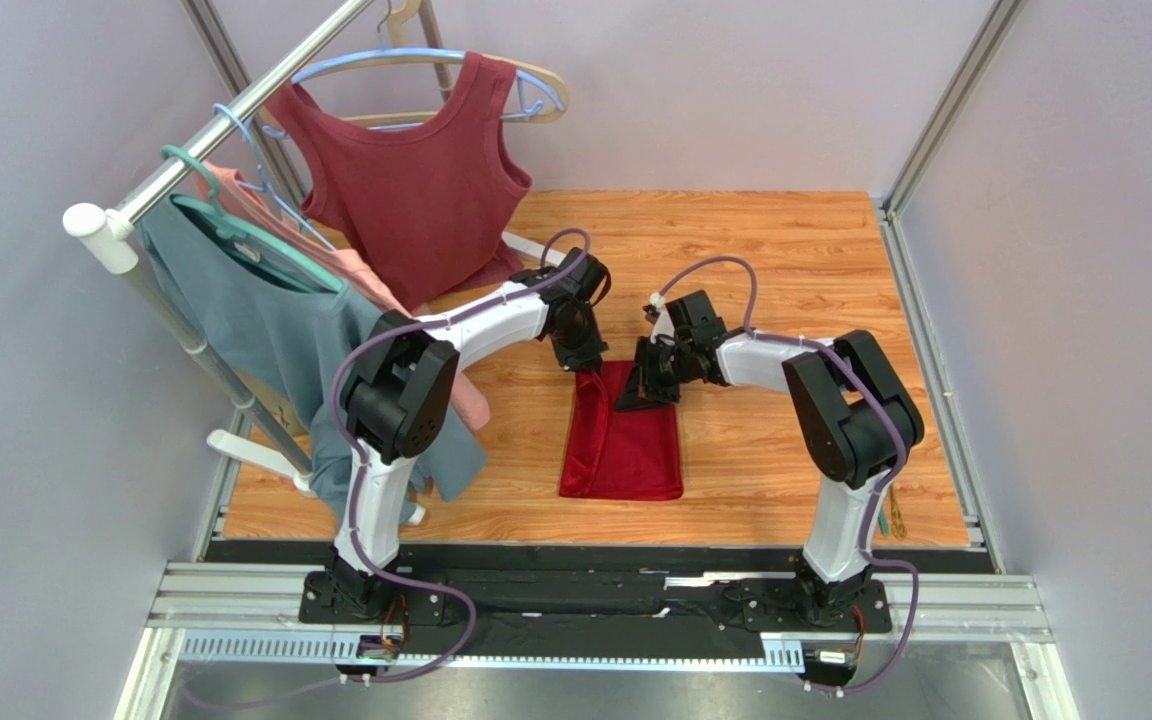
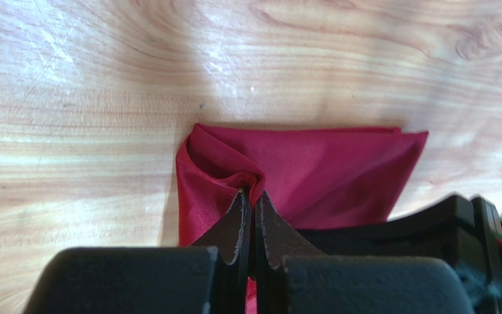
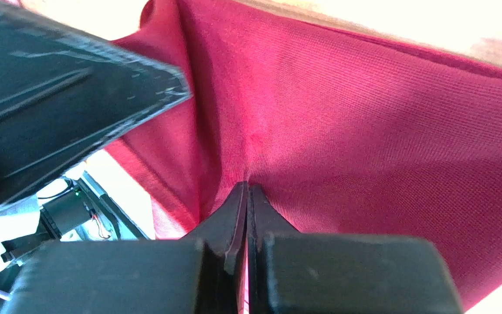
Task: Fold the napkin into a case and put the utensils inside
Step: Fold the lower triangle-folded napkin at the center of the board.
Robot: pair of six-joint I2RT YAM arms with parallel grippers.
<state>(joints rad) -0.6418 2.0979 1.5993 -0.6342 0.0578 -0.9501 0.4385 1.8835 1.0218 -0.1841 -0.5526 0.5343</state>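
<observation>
Fingers of the left gripper press together on a bunched corner of the napkin. The right gripper is likewise clamped on its cloth. Beyond both tips the napkin lies folded on the wooden table.

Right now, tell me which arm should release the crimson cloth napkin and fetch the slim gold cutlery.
Right, probably. The left gripper and right gripper pinch the napkin's far edge, but the cutlery lies at the table's near right corner, beside the right arm's base.
</observation>
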